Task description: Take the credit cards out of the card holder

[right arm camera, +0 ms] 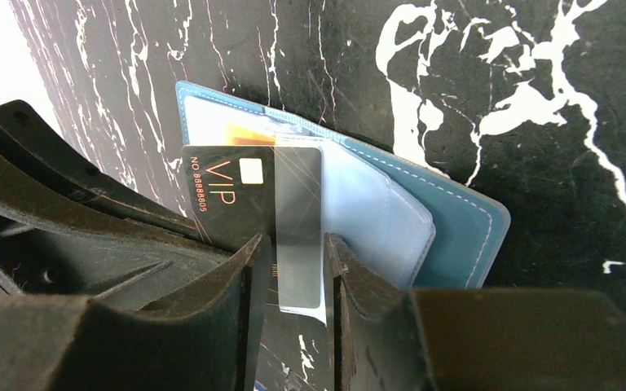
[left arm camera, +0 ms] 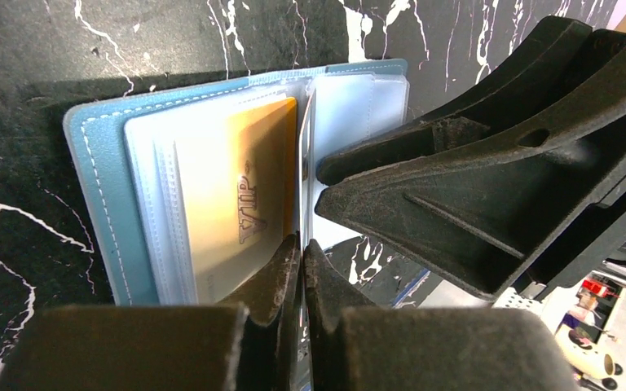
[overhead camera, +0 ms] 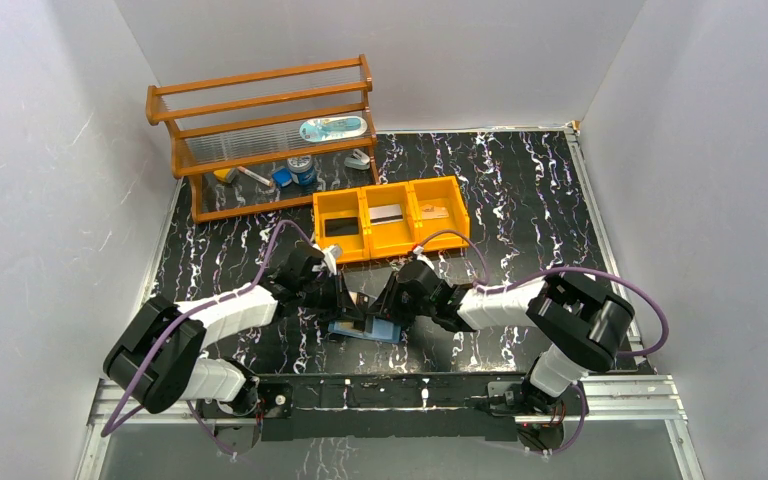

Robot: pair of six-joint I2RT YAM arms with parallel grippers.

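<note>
Orange three-bin tray (overhead camera: 392,251), wooden rack (overhead camera: 260,135) behind, black marbled table (overhead camera: 530,200).

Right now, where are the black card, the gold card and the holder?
black card (right arm camera: 224,187): right wrist view, printed face at the VIP lettering.
gold card (left arm camera: 265,147): left wrist view, face above the VIP lettering.
holder (left arm camera: 110,195): left wrist view, blue cover's left border.
</note>
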